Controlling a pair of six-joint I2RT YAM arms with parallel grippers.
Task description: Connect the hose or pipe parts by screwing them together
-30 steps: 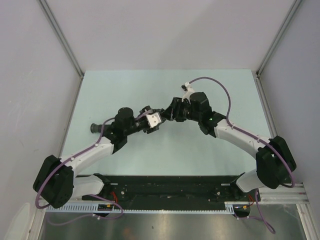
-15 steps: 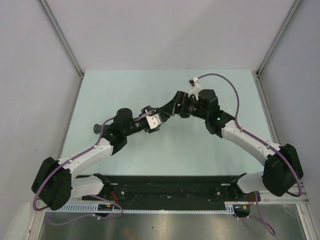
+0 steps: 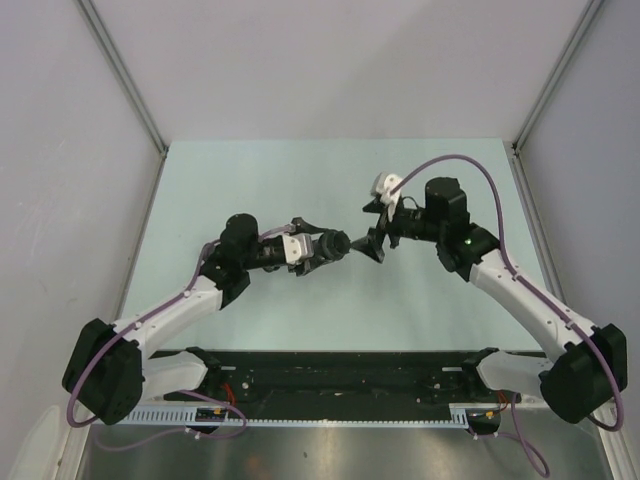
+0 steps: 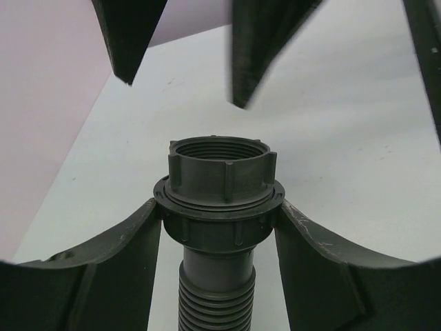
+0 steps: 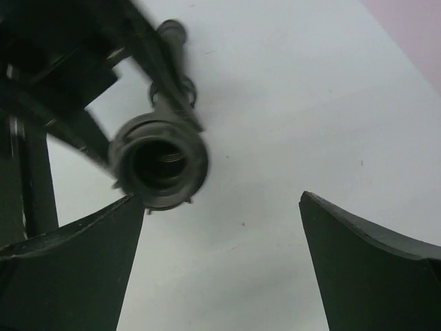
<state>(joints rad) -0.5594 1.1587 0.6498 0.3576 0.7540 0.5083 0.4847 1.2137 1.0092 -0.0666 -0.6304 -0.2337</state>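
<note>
My left gripper (image 3: 318, 247) is shut on the black pipe parts (image 3: 336, 243), held above the table with the open end pointing right. In the left wrist view its fingers (image 4: 131, 255) clamp the collar (image 4: 219, 224) on both sides. The knurled ring nut (image 4: 220, 169) sits on top of the collar, and ribbed hose (image 4: 215, 303) runs down below it. My right gripper (image 3: 378, 240) stands open a short way to the right of the pipe end, touching nothing. In the right wrist view the threaded mouth (image 5: 160, 162) faces the open right gripper (image 5: 220, 200).
The pale green table (image 3: 300, 180) lies between grey side walls. A black rail (image 3: 340, 365) with the arm bases runs along the near edge. A purple cable (image 3: 470, 170) loops above the right wrist.
The right gripper has opened and drawn back to the right, off the pipe end. The left arm has swung the pipe to the right, still gripping it.
</note>
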